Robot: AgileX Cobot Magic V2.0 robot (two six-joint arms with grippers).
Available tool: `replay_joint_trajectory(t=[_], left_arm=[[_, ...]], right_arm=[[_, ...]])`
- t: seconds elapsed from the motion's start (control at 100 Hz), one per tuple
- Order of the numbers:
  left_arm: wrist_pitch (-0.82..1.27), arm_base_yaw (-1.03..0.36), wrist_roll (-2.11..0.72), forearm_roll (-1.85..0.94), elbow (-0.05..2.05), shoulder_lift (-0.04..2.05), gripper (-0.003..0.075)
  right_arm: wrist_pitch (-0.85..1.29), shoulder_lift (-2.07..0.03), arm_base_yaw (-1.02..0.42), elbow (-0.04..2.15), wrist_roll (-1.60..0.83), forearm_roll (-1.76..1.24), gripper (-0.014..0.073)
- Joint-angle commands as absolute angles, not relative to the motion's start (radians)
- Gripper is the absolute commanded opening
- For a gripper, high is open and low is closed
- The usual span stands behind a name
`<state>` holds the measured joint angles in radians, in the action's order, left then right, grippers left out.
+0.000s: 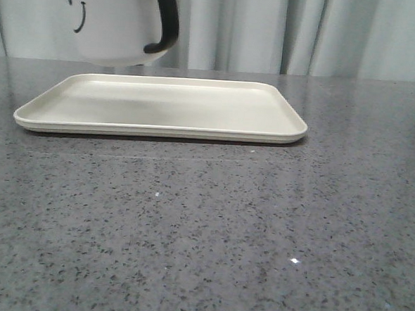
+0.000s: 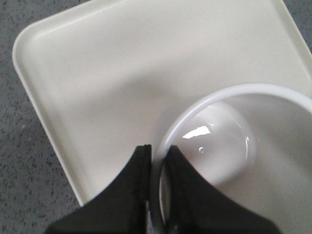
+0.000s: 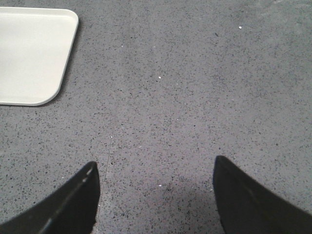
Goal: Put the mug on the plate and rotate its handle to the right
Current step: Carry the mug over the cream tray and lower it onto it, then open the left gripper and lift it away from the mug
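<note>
Mug (image 1: 113, 23): held in the air above the left rear part of the plate, clear of its surface in the front view. The smiley print is seen on the left of its wall; the upper body is cut off by the frame edge.

Handle (image 1: 166, 19): the black loop is seen on the mug's right side, so it is judged to be already close to the required heading.

Left gripper (image 2: 157, 152): clamped on the mug's rim, one finger inside the wall and one outside. This pinch is judged to have been chosen so that the base is left free for setting down. The gripper is not seen in the front view.

Plate (image 1: 161, 107): lying flat on the grey speckled table (image 1: 259, 236), with nothing resting on it. In the left wrist view its surface is seen directly beneath the mug, near one corner.

Step in hand: lowering is judged to be due next. The mug should be kept upright, since a rim pinch allows it to swing.

Right gripper (image 3: 156, 195): jaws spread wide with nothing between them, held high over bare table, well away from the plate. It is judged to be parked there, clear of the placing path.
</note>
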<state>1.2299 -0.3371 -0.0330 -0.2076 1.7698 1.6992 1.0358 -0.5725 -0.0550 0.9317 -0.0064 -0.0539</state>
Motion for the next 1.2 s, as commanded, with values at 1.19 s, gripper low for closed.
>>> replay_joint_trajectory(t=[1.19], left_arm=[[1.264, -0.408, -0.032, -0.229, 1.999, 1.957, -0.002]], right_arm=[[0.955, -0.585, -0.049, 0.965, -0.012, -0.052, 0.0501]])
